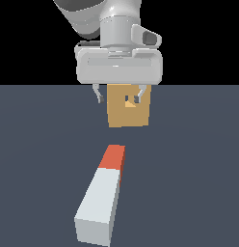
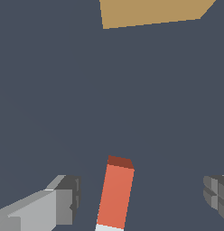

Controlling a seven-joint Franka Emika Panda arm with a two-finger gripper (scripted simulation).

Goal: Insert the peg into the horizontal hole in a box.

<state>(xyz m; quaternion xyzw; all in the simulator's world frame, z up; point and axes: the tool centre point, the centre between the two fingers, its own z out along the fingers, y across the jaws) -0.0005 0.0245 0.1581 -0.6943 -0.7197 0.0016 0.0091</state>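
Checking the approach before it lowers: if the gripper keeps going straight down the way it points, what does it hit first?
Probably the peg's orange end, which lies between the open jaws of the gripper; depth is uncertain.

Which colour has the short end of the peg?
Orange-red; the peg is otherwise light grey-white. The wrist view shows that end best.

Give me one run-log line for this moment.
claw: open, empty, raised | peg: on floor, orange end toward box | hole: empty

Under my tool a flat, dark slate-blue floor (image 1: 39,169) fills the lower two thirds of the exterior frame, evenly lit. Above its straight horizon, a plain black backdrop (image 1: 25,43) spans the top.
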